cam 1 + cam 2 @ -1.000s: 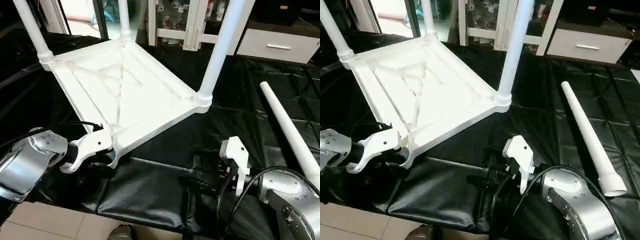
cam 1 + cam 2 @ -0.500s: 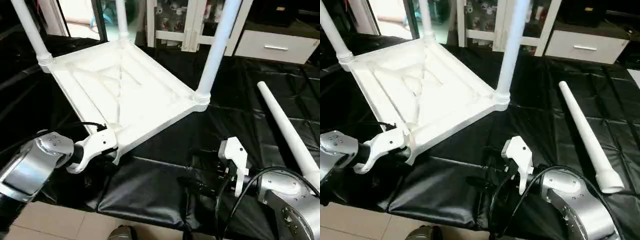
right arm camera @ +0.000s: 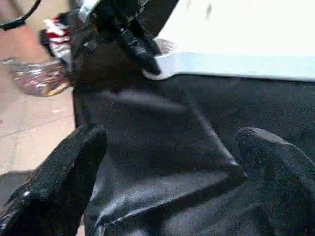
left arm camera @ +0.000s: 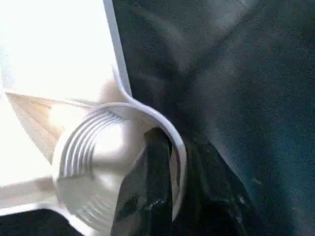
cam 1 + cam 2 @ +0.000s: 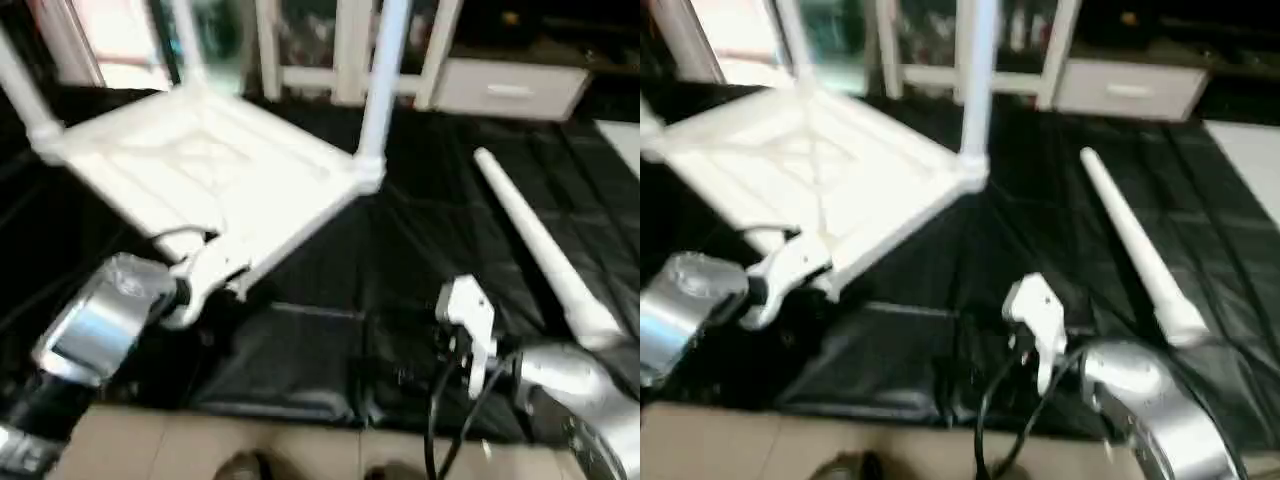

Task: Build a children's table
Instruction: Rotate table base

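On the black-sheeted work table (image 5: 420,250) the children's table top (image 5: 200,170) lies upside down, with three white legs (image 5: 383,80) already standing up from its corners. The corner nearest the robot is the one with no leg yet. A second ago the left gripper (image 5: 215,280) was only loosely around that corner. Now it has squeezed in, and one black finger (image 4: 152,187) sits inside the empty ribbed socket (image 4: 98,162), pinching its round wall. The whole scene has also slid across the head pictures, and that looks like the robot's head turning, but the top has turned on the sheet too.

The fourth leg (image 5: 535,250) lies flat on the sheet, well off to the right of the top, its fat end toward the robot. The right gripper (image 3: 162,162) hangs wide open over the sheet near the grabbed corner, holding nothing, just as it was before.

I think the left hand is now turning the top by its corner, while the right hand just waits.
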